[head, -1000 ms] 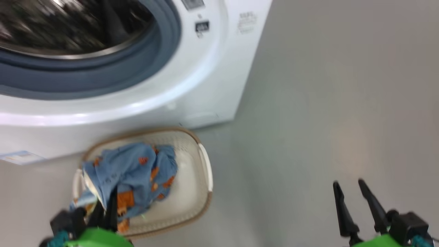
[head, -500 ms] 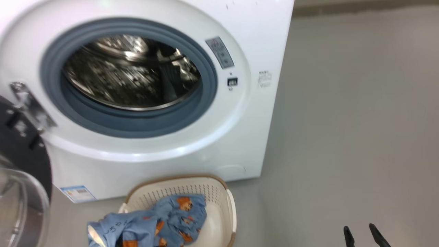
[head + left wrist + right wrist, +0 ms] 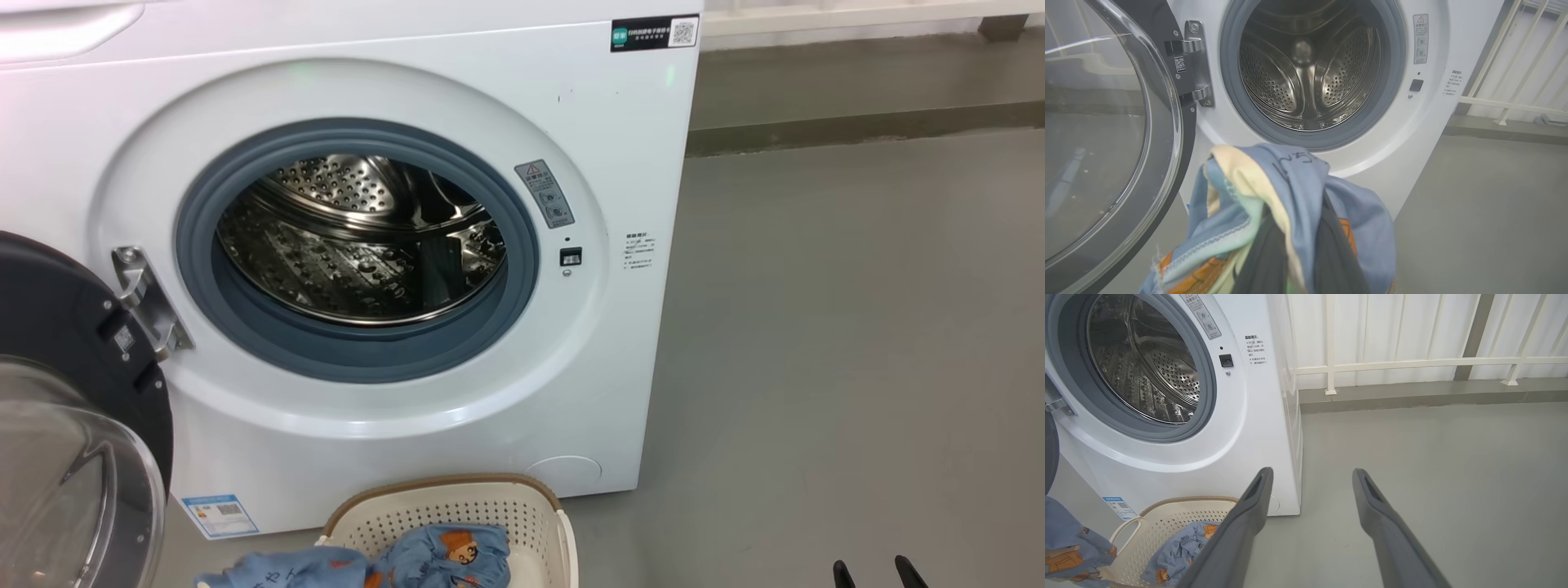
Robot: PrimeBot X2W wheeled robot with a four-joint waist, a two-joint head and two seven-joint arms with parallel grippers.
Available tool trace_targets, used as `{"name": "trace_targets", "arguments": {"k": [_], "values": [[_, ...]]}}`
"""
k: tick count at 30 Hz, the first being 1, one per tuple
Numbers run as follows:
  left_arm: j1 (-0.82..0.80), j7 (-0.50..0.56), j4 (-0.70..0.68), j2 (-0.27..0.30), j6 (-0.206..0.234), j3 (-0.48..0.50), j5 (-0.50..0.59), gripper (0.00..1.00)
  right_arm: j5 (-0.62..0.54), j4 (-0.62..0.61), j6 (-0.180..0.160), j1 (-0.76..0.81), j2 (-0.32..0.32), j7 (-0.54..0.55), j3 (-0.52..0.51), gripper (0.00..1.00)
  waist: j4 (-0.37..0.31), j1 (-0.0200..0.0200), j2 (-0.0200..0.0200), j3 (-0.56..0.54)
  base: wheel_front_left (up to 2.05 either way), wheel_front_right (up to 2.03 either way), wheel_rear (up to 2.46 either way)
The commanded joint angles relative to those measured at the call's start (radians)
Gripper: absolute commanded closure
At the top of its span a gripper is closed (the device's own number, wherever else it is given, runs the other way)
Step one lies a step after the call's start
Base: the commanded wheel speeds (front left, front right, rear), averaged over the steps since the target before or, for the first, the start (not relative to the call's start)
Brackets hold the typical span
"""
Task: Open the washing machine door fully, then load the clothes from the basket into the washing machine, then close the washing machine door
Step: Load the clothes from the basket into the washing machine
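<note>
Over grey floor (image 3: 857,327), white railing (image 3: 1412,363) behind: L gripper (image 3: 1297,210) pinching clothes (image 3: 1290,175), R gripper (image 3: 1311,473) spread.

clothes (image 3: 1294,179) cover most of the left gripper (image 3: 1298,222); the head view's edge crops the basket (image 3: 441,513).

Pinching the clothes (image 3: 1290,175) with left gripper (image 3: 1297,228), fingers nearly together, raised before the washing machine (image 3: 1429,122), aimed at its opening. Holding right gripper (image 3: 1311,473) low, right of the washing machine, fingers spread wide.
</note>
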Motion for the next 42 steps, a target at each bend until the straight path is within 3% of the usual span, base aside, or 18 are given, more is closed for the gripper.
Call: {"name": "trace_targets", "arguments": {"k": [1, 13, 21, 27, 32, 42], "values": [[-0.026, -0.009, -0.032, -0.002, 0.006, 0.028, 0.0, 1.0, -0.006, -0.028, 0.003, -0.022, -0.016, -0.012, 0.027, 0.0, -0.005, 0.0, 0.0, -0.001, 0.0, 0.0, 0.0], [-0.131, -0.009, 0.003, -0.002, 0.019, 0.025, -0.068, 1.0, 0.009, -0.025, 0.003, -0.046, -0.016, -0.012, 0.059, 0.0, -0.085, 0.0, 0.0, 0.039, 0.0, 0.0, 0.0], [-0.26, -0.009, 0.038, -0.002, 0.017, 0.057, -0.091, 1.0, 0.02, -0.019, 0.003, -0.069, -0.016, -0.012, 0.096, 0.0, -0.212, 0.0, 0.0, 0.08, 0.0, 0.0, 0.0], [-0.429, -0.009, 0.136, 0.001, 0.0, 0.127, -0.041, 1.0, 0.04, -0.012, 0.003, -0.088, -0.016, -0.012, 0.118, 0.0, -0.328, 0.0, 0.0, 0.127, 0.0, 0.0, 0.0], [-0.593, -0.009, 0.237, 0.041, 0.001, 0.212, -0.005, 1.0, 0.059, -0.008, 0.003, -0.091, -0.016, -0.012, 0.136, 0.0, -0.404, 0.0, 0.0, 0.187, 0.0, 0.0, 0.0], [-0.865, -0.009, 0.464, 0.2, 0.011, 0.36, 0.051, 1.0, 0.092, -0.017, 0.003, -0.128, -0.016, -0.012, 0.192, 0.0, -0.5, 0.0, 0.0, 0.349, 0.0, 0.0, 0.0]]}}
